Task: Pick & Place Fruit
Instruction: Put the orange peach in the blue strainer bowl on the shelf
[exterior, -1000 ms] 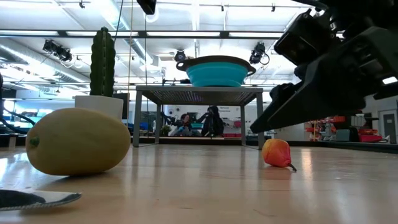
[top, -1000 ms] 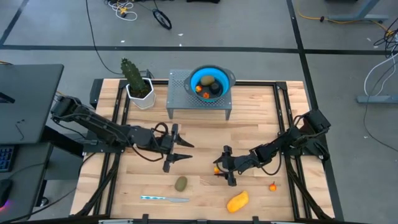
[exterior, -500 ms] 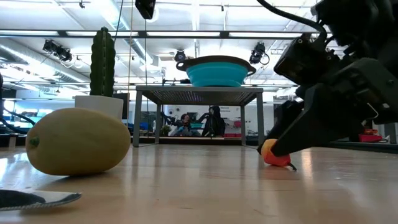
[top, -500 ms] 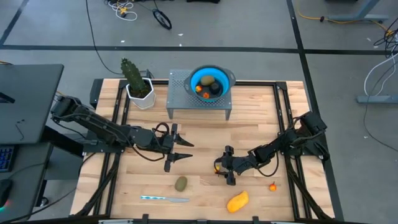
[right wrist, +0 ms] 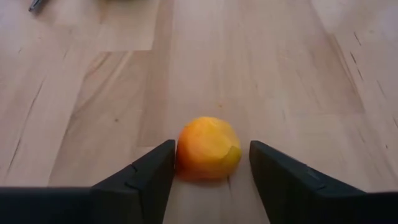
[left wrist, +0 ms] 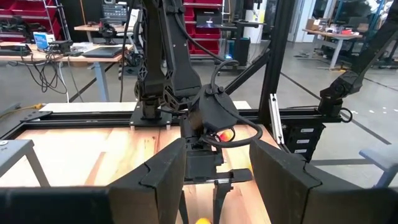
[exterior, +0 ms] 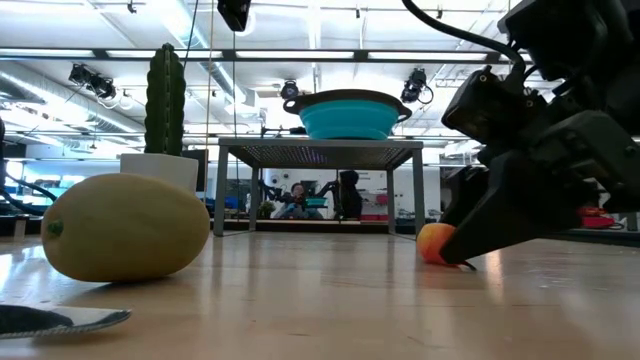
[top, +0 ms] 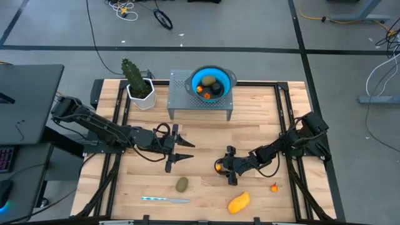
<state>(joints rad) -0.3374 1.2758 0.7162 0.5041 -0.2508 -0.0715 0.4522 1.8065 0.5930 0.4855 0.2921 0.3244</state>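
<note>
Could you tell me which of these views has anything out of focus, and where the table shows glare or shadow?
Low view: the olive-green fruit close to the lens looks soft, and the knife tip is a blur; the wooden table carries a sheen. Right wrist view: the small orange fruit is sharp and casts a short shadow beneath itself. High view: evenly lit, no glare.

Smooth pale wood table, matt orange fruit
</note>
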